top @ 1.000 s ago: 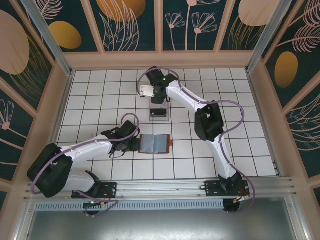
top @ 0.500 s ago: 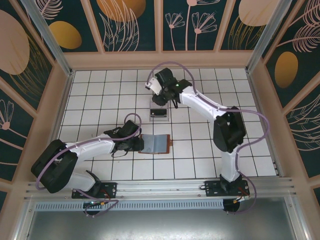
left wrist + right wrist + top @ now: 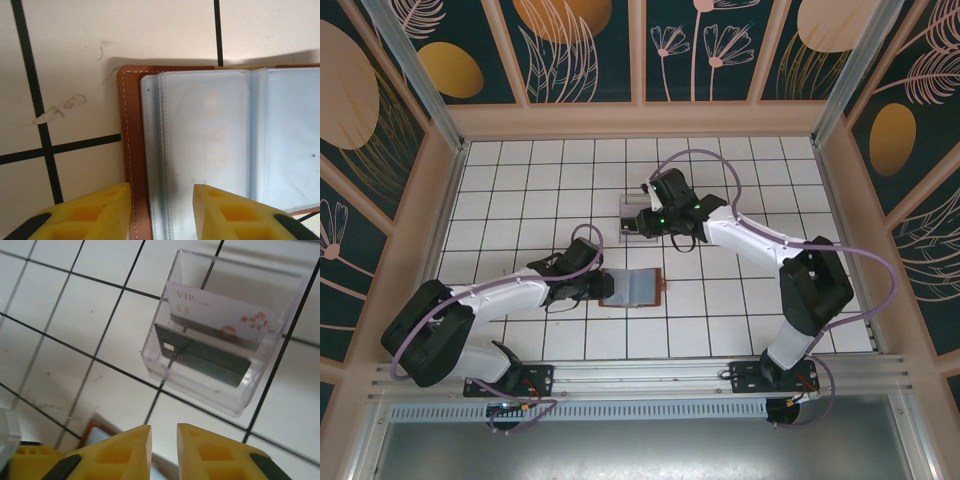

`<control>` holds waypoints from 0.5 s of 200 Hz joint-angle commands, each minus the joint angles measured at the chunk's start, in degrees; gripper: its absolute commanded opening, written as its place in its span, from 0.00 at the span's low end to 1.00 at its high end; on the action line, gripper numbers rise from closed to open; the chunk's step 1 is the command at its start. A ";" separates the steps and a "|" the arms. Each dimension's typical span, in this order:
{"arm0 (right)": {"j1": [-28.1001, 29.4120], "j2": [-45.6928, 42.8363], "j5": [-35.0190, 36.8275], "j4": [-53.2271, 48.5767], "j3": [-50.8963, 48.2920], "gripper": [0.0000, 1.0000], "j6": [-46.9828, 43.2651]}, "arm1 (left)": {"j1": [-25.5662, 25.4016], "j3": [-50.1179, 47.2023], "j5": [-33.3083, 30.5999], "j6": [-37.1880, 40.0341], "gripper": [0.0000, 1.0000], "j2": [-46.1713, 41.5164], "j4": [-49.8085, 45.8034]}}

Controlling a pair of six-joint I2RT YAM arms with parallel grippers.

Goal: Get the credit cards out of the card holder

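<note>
Since the card holder (image 3: pixel 634 288) lies open on the worktop (image 3: pixel 520 190) w/ its brown left edge between the fingers (image 3: pixel 90 215) of the left pincer (image 3: pixel 161 200), which is spread moderately wide across that edge, steadying is judged to be the left arm's job. Two credit cards (image 3: pixel 220 322), one white and one dark, are seen in a clear tray (image 3: pixel 287 297) just beyond the holder's far edge. The right pincer (image 3: pixel 163 432) is found near that same far edge, gap narrow, nothing held. Whether a card is left in the blue-grey sleeves (image 3: pixel 210 140) cannot be told; a faint pale mark is seen thru one. For the next pull, the holder's left edge should be pressed flat. The right pincer should be opened just enough for one card edge. The card should be drawn out along the sleeve's plane, not upward, so that the holder is not lifted or folded shut.
</note>
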 commanded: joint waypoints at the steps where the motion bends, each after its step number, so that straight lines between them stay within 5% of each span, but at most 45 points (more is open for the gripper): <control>1: 0.68 -2.48 -3.26 0.15 -1.28 0.20 12.89 | 0.08 -0.24 -3.37 -0.94 0.38 -2.87 -2.59; 100: 11.12 3.87 -5.67 1.55 -3.57 0.31 29.45 | 13.66 -2.14 0.83 5.75 0.40 -6.93 -3.60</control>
